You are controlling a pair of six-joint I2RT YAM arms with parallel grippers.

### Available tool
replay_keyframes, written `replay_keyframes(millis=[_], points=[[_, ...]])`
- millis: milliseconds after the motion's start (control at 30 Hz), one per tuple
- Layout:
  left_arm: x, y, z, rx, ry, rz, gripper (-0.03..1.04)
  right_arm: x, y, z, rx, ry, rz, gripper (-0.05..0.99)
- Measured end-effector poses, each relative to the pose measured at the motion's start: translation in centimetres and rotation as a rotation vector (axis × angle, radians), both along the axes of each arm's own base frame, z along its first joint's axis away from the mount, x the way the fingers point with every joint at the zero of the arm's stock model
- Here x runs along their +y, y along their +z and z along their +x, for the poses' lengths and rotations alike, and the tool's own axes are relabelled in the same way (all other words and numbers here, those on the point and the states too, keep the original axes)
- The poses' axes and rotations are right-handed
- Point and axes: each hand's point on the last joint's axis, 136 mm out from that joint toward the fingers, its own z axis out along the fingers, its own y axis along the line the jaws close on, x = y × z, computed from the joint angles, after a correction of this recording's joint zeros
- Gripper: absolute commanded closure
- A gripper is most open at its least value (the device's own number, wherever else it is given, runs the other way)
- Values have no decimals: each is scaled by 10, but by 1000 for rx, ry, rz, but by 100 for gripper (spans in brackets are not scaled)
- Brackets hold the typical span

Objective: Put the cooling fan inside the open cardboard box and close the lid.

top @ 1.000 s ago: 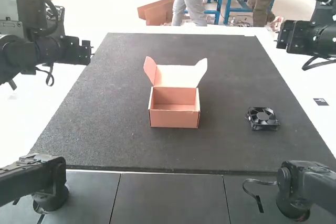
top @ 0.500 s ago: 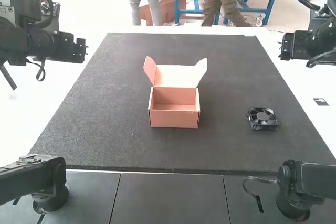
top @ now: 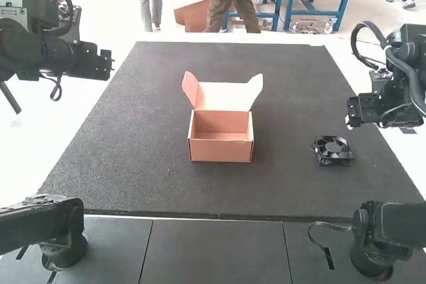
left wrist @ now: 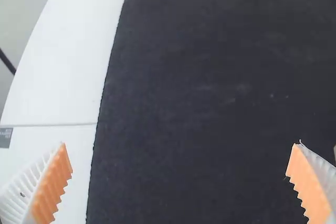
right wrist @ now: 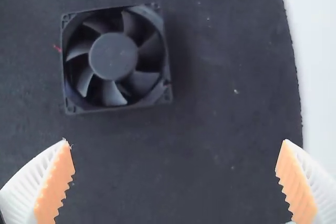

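Note:
A small black square cooling fan [top: 333, 149] lies flat on the black mat, to the right of the cardboard box [top: 221, 136]. The box stands mid-mat with its lid and side flaps raised at the back, and its inside looks bare. My right arm [top: 376, 106] hangs just beyond the fan, to its right. In the right wrist view the fan [right wrist: 115, 59] lies ahead of my right gripper [right wrist: 173, 187], which is open wide with nothing between its orange pads [right wrist: 52, 182]. My left arm [top: 73, 58] is held high over the mat's far left edge. The left gripper [left wrist: 177, 192] is open over bare mat.
The black mat [top: 133, 151] covers most of the white table [top: 26, 157]. A mat edge and white table strip [left wrist: 58, 77] lie below the left gripper. A small dark label [top: 407, 128] sits on the table right of the mat.
My right arm has swung down and nearer from the far right corner, to just beyond the fan. The left arm has barely shifted. Box and fan have not moved.

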Motion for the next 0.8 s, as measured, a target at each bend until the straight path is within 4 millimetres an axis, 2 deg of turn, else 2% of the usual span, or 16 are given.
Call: replay_keyframes(millis=[167, 500, 800], points=[[0, -4, 4, 14, 0, 1, 4, -7, -13, 11, 26, -10, -23, 5], [-1, -11, 18, 45, 0, 3, 4, -39, -46, 20, 109, -109, -31, 5], [-2, -5, 21, 33, 0, 1, 4, -41, -69, 27, 161, -113, -13, 5]])
